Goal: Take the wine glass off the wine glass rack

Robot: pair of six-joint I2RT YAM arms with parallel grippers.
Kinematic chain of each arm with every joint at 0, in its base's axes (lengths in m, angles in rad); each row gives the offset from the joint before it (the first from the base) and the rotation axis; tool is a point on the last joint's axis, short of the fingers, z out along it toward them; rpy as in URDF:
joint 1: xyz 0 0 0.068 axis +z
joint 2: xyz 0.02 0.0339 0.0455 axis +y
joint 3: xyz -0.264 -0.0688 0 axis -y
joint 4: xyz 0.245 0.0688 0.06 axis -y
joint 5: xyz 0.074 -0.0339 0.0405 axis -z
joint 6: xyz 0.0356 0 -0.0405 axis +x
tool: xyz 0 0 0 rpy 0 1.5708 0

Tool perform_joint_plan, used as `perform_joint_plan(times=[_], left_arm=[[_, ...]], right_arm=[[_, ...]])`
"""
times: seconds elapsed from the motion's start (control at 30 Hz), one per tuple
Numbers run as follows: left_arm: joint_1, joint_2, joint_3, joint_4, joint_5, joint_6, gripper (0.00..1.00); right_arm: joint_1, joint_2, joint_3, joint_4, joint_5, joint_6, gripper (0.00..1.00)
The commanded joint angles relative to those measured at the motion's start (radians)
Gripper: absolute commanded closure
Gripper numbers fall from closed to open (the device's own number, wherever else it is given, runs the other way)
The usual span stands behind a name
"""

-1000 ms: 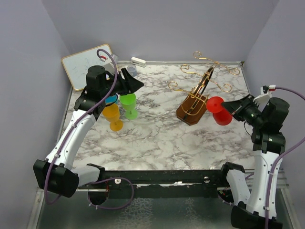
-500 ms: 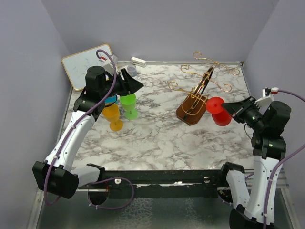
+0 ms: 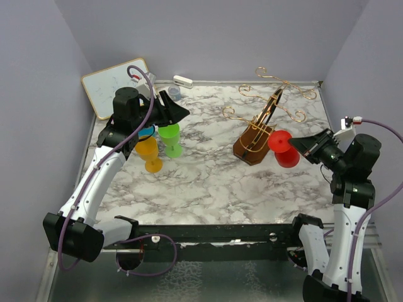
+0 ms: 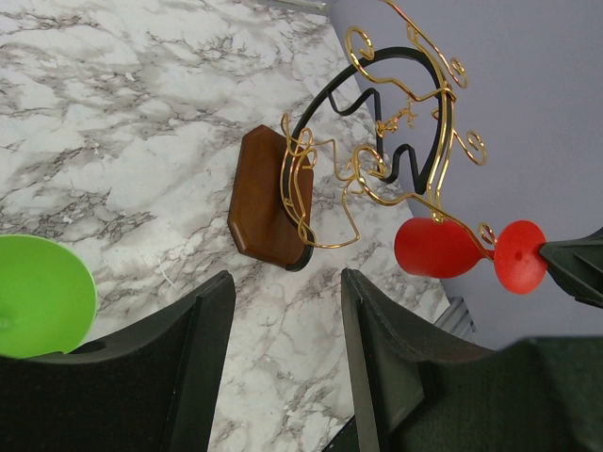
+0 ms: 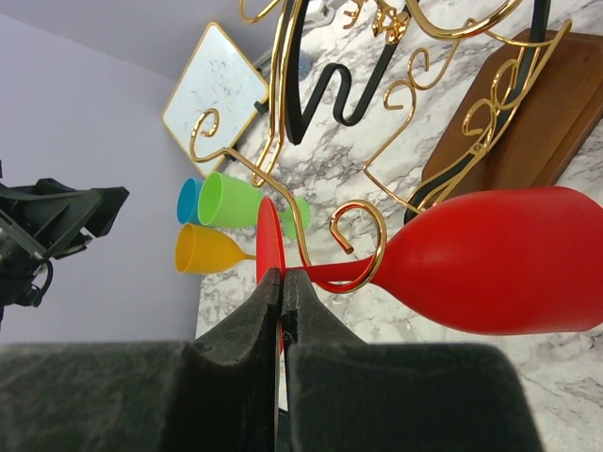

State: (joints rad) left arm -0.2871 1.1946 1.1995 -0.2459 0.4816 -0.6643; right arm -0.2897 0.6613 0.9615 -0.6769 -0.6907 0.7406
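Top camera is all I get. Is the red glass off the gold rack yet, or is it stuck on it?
Observer: Not off yet. The right wrist camera shows the red glass, its stem sitting inside a gold curl of the wine glass rack.
Operator: Is the right hand holding it?
Observer: Yes, the right gripper is shut on the edge of the glass's round foot.
Operator: And the other hand?
Observer: The left wrist camera shows the left gripper open and empty, the green glass beside it.
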Motion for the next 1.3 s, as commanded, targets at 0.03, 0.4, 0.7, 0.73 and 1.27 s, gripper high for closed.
perform_joint_plan(times=[0.03,0.4,0.7,0.73,1.27], left_arm=[[0.003,-0.027,-0.003,0.017,-0.005,-0.008,0.48],[0.004,-0.024,-0.003,0.019,-0.013,-0.013,0.48],[0.004,-0.024,-0.002,0.019,-0.021,-0.020,0.48],[0.004,-0.022,-0.001,0.020,-0.021,-0.019,0.48],[0.003,-0.025,0.008,0.022,-0.008,-0.024,0.48]], right_arm=[[-0.003,0.014,-0.035,0.078,-0.080,0.017,0.99],[-0.003,0.084,-0.036,0.213,-0.105,0.030,0.99],[-0.003,0.090,-0.001,0.208,0.081,0.041,0.99],[-0.003,0.078,0.002,0.201,0.112,0.042,0.99],[-0.003,0.010,0.170,0.066,0.339,-0.138,0.99]])
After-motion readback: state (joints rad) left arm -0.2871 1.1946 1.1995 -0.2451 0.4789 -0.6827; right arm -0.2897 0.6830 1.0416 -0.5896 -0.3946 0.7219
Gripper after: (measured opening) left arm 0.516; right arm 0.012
